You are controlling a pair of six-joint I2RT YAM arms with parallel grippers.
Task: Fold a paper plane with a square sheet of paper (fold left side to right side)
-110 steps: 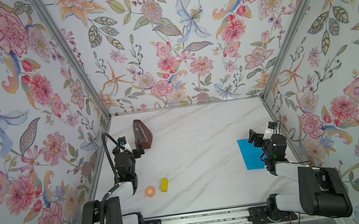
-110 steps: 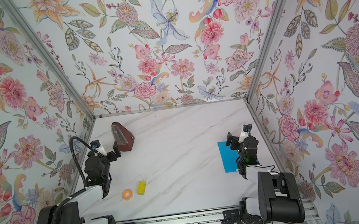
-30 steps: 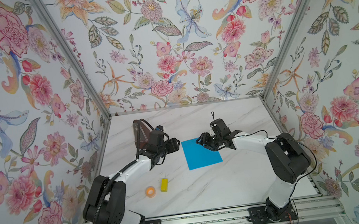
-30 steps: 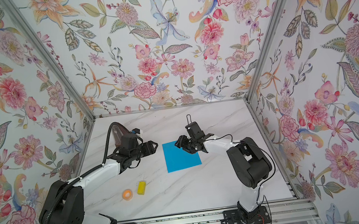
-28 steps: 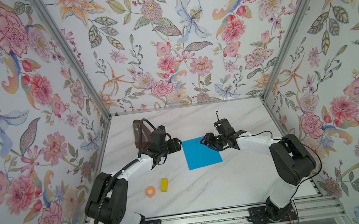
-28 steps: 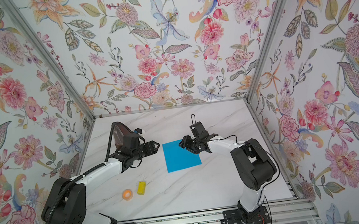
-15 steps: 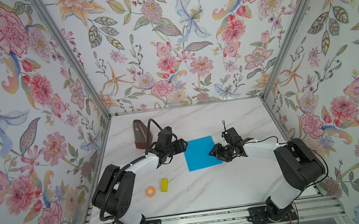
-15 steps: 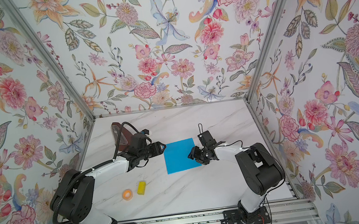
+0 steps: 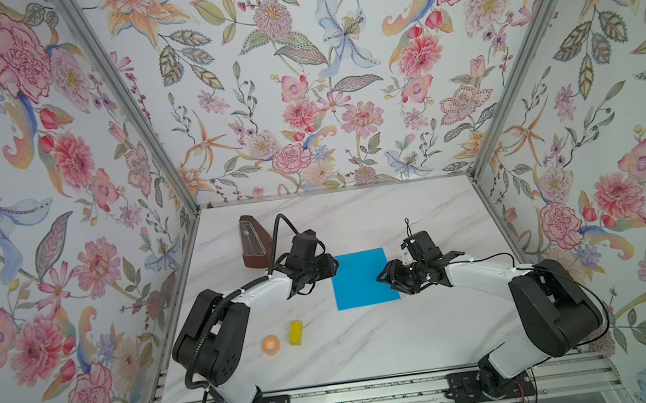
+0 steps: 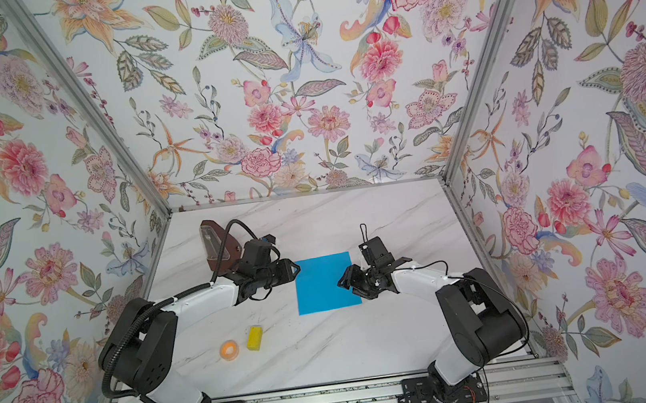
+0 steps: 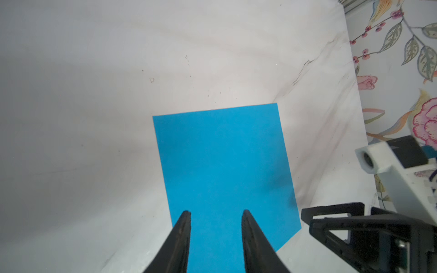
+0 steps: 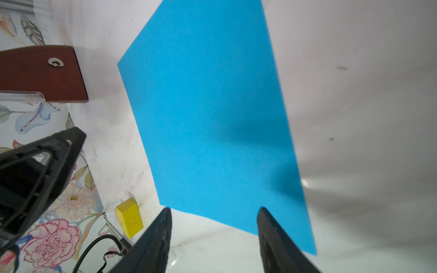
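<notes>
The square sheet of paper [image 9: 364,279] [image 10: 325,284] is bright blue and lies flat and unfolded in the middle of the marble table. No paper plane is in view. My left gripper [image 9: 335,266] [image 11: 216,211] sits at the sheet's left edge. Its fingers stand a narrow gap apart over the blue paper [image 11: 222,160], with nothing between them. My right gripper [image 9: 381,279] [image 12: 215,208] is at the sheet's right edge, open wider, with one fingertip over the paper [image 12: 212,106] and one over bare table. I cannot tell whether either gripper touches the sheet.
A brown metronome [image 9: 253,242] [image 12: 42,73] stands at the back left, just behind my left arm. A small yellow block [image 9: 295,332] [image 12: 129,217] and an orange ring [image 9: 270,344] lie at the front left. Floral walls close in three sides.
The sheet went from the right edge to the middle. In the last second the left gripper reached the sheet's left edge and narrowed. The right gripper slid nearer along the right edge.
</notes>
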